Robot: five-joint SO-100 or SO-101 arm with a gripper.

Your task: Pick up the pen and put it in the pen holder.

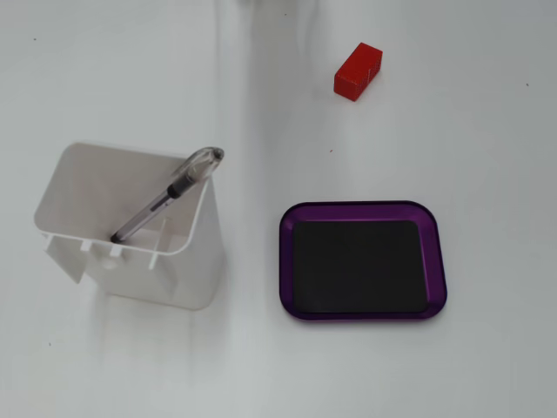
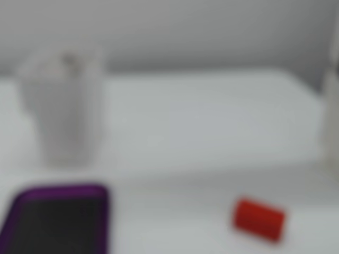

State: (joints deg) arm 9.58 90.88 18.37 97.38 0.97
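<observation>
Now we see the pen [image 1: 165,198] leaning inside the white pen holder [image 1: 187,270], so it stays up; our gripper is out of sight.

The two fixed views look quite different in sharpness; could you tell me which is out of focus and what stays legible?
One fixed view is sharp: the pen leans inside the pen holder under soft, even light. The other fixed view is heavily blurred: only the holder's pale shape, the purple tray and red block read; the pen is not discernible.

No readable text or markings.
</observation>
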